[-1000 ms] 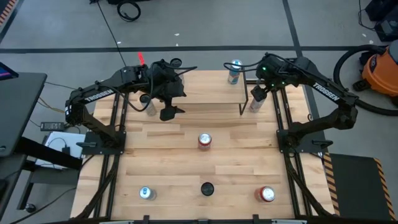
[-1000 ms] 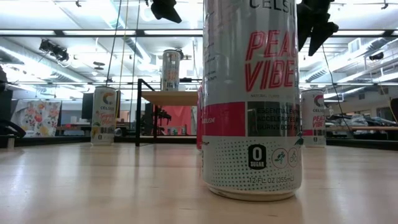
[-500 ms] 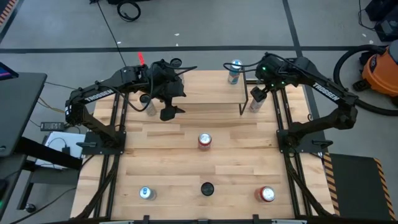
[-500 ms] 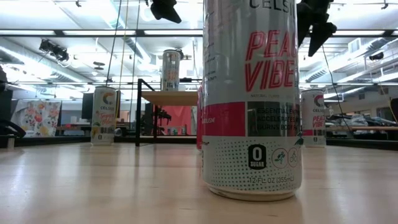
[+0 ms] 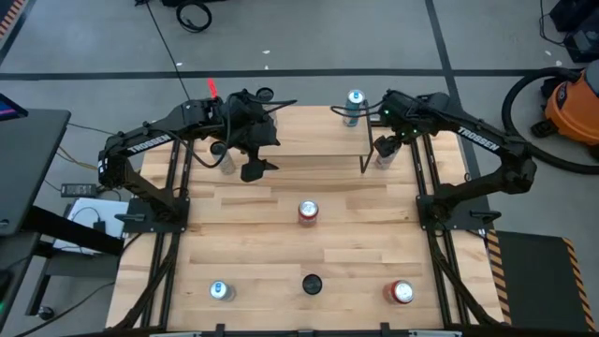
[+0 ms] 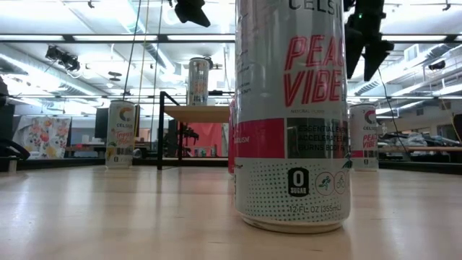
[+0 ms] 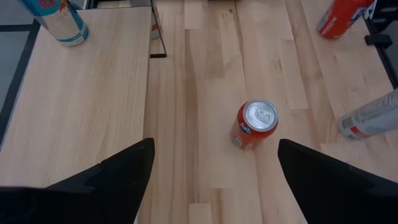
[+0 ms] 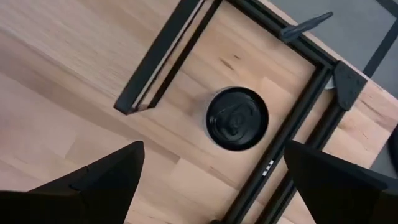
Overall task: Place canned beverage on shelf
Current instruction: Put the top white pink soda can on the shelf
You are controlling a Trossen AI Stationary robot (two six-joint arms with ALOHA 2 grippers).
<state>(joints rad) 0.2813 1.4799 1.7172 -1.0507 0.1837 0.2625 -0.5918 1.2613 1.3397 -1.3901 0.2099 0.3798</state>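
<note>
Two cans stand on the shelf (image 5: 318, 142), others wait on the worktop (image 5: 281, 243), and both claws, left claw (image 5: 253, 168) and right claw (image 5: 382, 140), are spread and hold nothing.

Near can (image 6: 291, 115): top cut off by the low view's upper edge
Red can (image 6: 232, 137): mostly hidden behind near can

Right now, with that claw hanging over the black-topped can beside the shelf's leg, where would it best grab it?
Probably around the upright can's round side wall, just under the lid, coming straight down. The right gripper hangs open right above it. The fingers should close on the sides away from the shelf's black leg, which stands close beside the can.
</note>
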